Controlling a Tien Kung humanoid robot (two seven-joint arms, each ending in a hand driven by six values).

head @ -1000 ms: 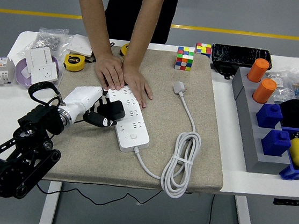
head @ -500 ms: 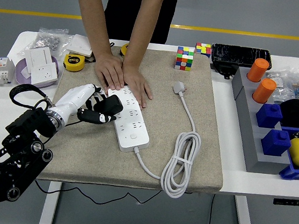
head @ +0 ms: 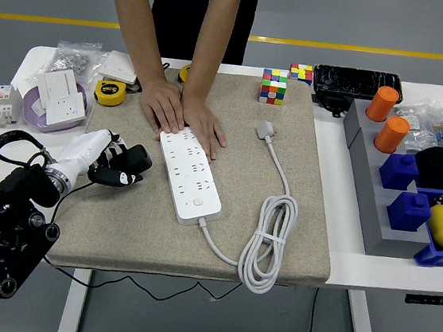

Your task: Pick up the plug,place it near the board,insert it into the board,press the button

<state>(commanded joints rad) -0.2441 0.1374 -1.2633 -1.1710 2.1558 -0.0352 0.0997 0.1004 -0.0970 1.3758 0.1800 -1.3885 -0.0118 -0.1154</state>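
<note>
A white power strip (head: 190,174) lies lengthwise on the beige mat (head: 295,222), its round button (head: 198,203) near the close end. A person at the far side presses both hands (head: 183,114) on the strip's far end. My left hand (head: 115,170), white with a black arm, sits to the left of the strip and is shut on a black plug (head: 132,160). The plug hangs a short gap away from the strip's left edge, not touching it. A thin black wire trails from the plug towards my arm.
The strip's white cable (head: 268,235) coils at the mat's front right, ending in a white plug (head: 266,129). Tape measures (head: 110,92), a wall socket in a purple bowl (head: 60,104), Rubik's cubes (head: 274,86) and a grey rack with blue and orange parts (head: 397,166) surround the mat.
My left hand has drawn back to the left with the black plug, from right against the strip to a gap away. The person's hands stayed put.
</note>
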